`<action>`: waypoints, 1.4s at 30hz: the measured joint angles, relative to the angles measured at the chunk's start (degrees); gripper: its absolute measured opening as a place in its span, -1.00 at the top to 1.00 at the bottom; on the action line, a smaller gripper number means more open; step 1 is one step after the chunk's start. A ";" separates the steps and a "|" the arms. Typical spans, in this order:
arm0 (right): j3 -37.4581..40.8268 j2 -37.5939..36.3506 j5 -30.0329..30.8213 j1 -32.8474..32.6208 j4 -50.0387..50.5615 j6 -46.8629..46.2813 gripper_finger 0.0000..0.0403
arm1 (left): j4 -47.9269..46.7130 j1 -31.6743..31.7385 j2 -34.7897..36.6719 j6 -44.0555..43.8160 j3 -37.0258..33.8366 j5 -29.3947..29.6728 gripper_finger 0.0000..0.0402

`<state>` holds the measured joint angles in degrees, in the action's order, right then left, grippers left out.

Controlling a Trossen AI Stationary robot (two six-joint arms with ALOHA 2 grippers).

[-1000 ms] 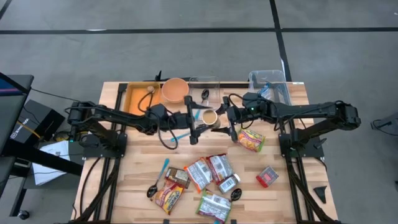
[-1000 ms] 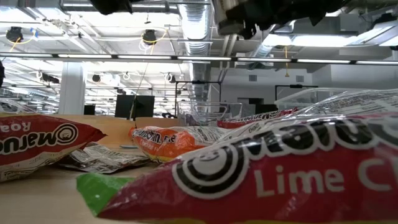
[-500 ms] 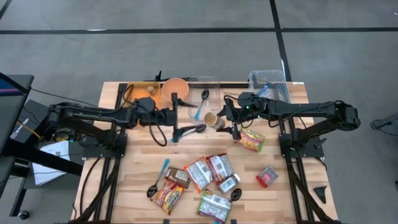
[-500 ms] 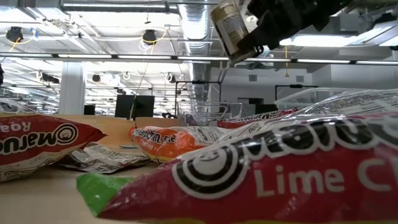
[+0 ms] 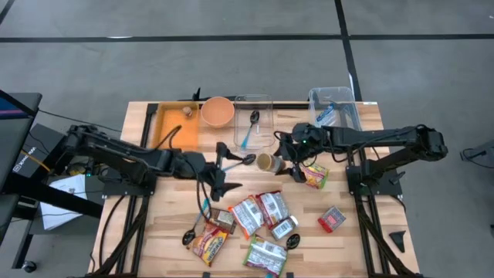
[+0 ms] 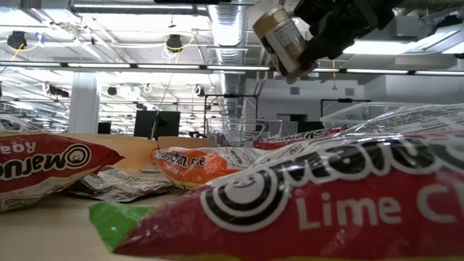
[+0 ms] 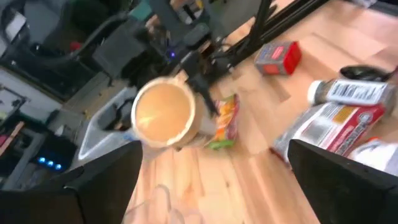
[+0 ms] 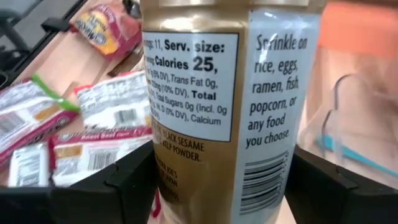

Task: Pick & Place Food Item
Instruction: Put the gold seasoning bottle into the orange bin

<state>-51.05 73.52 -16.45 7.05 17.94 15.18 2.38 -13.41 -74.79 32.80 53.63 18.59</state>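
A robotics lab in a large industrial hall: a wooden table (image 5: 154, 232) stands on a bare grey concrete floor (image 5: 231, 69) crossed by dark taped lines, with two dark arms on metal frames mounted at the table's two sides. Above the table, the low view shows an open ceiling of exposed ducts (image 6: 225, 29), pipes and strip lights. Beyond the table's far edge, dark monitors (image 6: 156, 123) line a long, open workspace.

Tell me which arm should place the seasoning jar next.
Left. The right gripper already grips the seasoning jar, lifted above the table. The left gripper stands open and empty, beside the packets.
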 joint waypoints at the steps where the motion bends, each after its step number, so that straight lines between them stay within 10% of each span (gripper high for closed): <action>1: 0.00 0.00 0.04 -0.39 0.79 0.04 -0.38 | 1.02 -0.48 -0.69 0.00 0.00 0.08 -0.98; 14: -6.43 8.41 -0.02 -5.92 8.46 1.17 -0.38 | 13.66 -0.89 -8.70 5.35 -0.02 0.13 -0.99; 23: -15.35 20.51 -0.02 -5.84 15.27 3.30 -0.38 | 7.41 -2.44 -8.65 -6.60 0.00 -5.50 -0.99; 42: -16.83 19.37 -0.17 -8.97 13.49 3.47 -0.38 | 10.40 -4.83 -14.38 0.28 -0.04 -1.20 -0.99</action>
<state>-67.88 92.88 -16.62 -1.92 31.42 18.65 12.78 -18.24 -89.16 33.07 53.58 17.39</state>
